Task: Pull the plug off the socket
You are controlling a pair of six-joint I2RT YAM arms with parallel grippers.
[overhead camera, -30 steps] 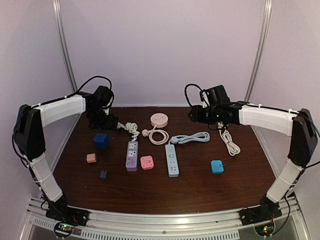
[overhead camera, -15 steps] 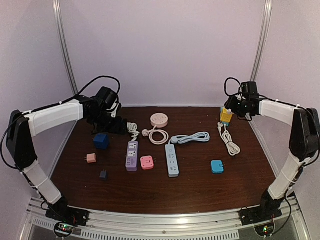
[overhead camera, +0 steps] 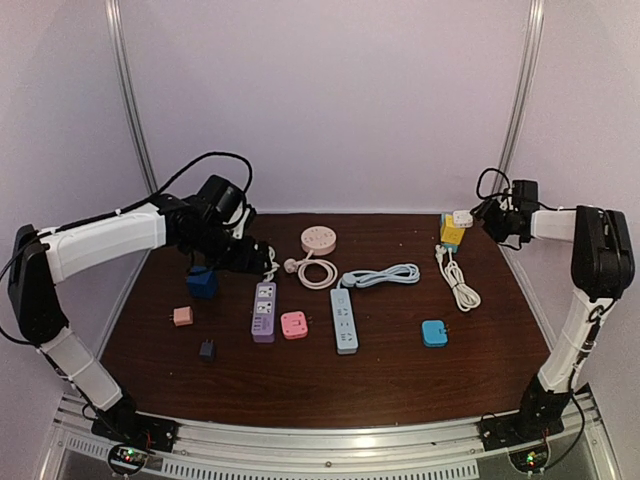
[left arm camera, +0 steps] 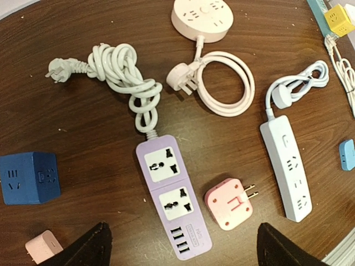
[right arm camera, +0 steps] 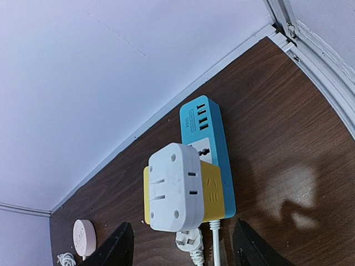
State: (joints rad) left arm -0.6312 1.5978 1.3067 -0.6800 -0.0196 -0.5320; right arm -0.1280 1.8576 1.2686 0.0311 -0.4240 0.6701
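A white adapter plug (right arm camera: 173, 187) sits plugged onto a yellow cube socket (right arm camera: 213, 191), which rests on a blue power strip (right arm camera: 208, 136) at the table's far right corner. In the top view the white plug (overhead camera: 462, 217) tops the yellow cube (overhead camera: 451, 234). My right gripper (right arm camera: 182, 226) is open, its fingers apart on either side of the plug and short of it; in the top view it (overhead camera: 482, 216) hovers just right of the plug. My left gripper (left arm camera: 183, 230) is open and empty above a purple power strip (left arm camera: 169, 194), shown in the top view (overhead camera: 250, 258).
A pink adapter (left arm camera: 230, 202), a white power strip (left arm camera: 288, 163) and a round pink socket (left arm camera: 201, 16) with coiled cord lie mid-table, a dark blue cube (left arm camera: 28, 177) and a small pink plug (left arm camera: 41, 248) at the left. A light blue adapter (overhead camera: 434, 333) and a white cord (overhead camera: 458, 280) lie right.
My right arm swung from the table's middle to the far right corner, uncovering the yellow cube and white plug. My left arm moved right, toward the purple strip.
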